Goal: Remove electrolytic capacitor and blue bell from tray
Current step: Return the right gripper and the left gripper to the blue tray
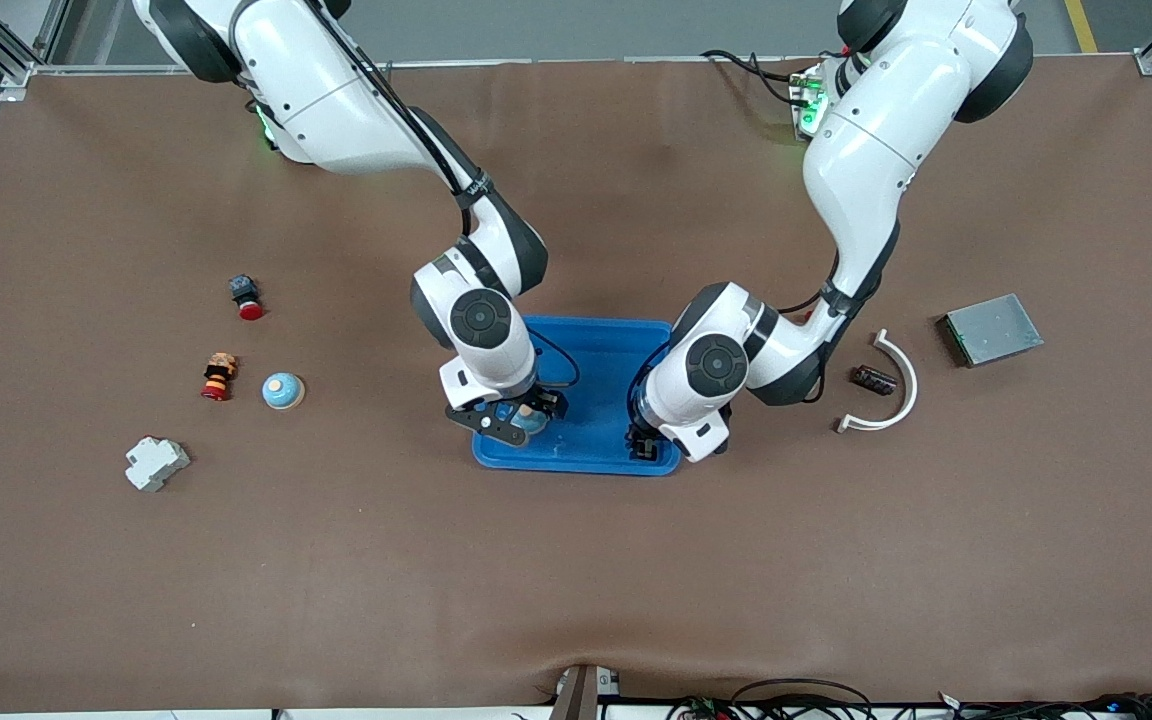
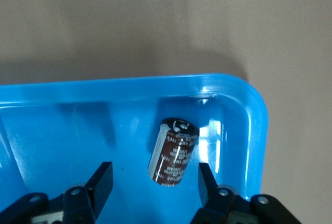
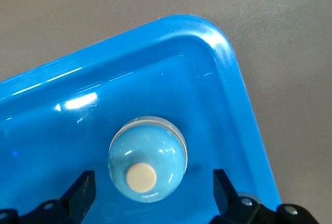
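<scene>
A blue tray (image 1: 596,350) sits mid-table. In the left wrist view a dark brown capacitor (image 2: 174,152) lies on its side on the tray's floor, near a corner of the tray (image 2: 257,110). My left gripper (image 2: 154,182) hangs over it, open, one finger on each side and neither touching. In the right wrist view a light blue bell (image 3: 148,159) with a beige button stands upright in the tray (image 3: 228,63). My right gripper (image 3: 153,190) straddles it, open and clear of the dome. From the front, both grippers, right (image 1: 511,415) and left (image 1: 646,445), hover over the tray's nearer edge.
A second bell (image 1: 283,390), a small figure (image 1: 219,376), a red button (image 1: 246,296) and a white block (image 1: 156,463) lie toward the right arm's end. Another capacitor (image 1: 874,378), a white curved strip (image 1: 898,390) and a grey box (image 1: 991,329) lie toward the left arm's end.
</scene>
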Robot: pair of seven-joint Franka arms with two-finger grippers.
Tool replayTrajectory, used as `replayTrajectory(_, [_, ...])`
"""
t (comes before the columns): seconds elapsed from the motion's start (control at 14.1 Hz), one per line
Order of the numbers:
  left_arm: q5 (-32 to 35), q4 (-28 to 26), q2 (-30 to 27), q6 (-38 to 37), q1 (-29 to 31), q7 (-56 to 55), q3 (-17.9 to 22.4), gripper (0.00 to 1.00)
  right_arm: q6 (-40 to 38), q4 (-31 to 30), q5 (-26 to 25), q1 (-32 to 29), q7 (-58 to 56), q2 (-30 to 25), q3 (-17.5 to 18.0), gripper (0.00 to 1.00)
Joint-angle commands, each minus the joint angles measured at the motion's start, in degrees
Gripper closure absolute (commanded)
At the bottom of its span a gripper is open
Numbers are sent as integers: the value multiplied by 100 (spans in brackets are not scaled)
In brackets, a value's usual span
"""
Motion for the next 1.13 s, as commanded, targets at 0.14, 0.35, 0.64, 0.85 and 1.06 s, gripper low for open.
replayTrajectory(0.14, [179,108,168,143,-69,3,77,48,-62,550,-113,49,173,384,-58,0])
replayTrajectory(0.35, [206,99,151,161,-69,3,77,85,-71,630,-113,49,164,464,-67,0])
replayTrajectory(0.64, [197,117,-217,-22,-8,-41,77,100,-97,630,-183,32,155,464,-58,100])
replayTrajectory(0.85, [433,125,-726,-821,27,-6,68,100,-176,639,-131,32,155,420,-49,100])
replayTrajectory(1.06, [576,125,-1507,-1910,123,790,68,100,-893,726,-104,-29,77,175,-32,100])
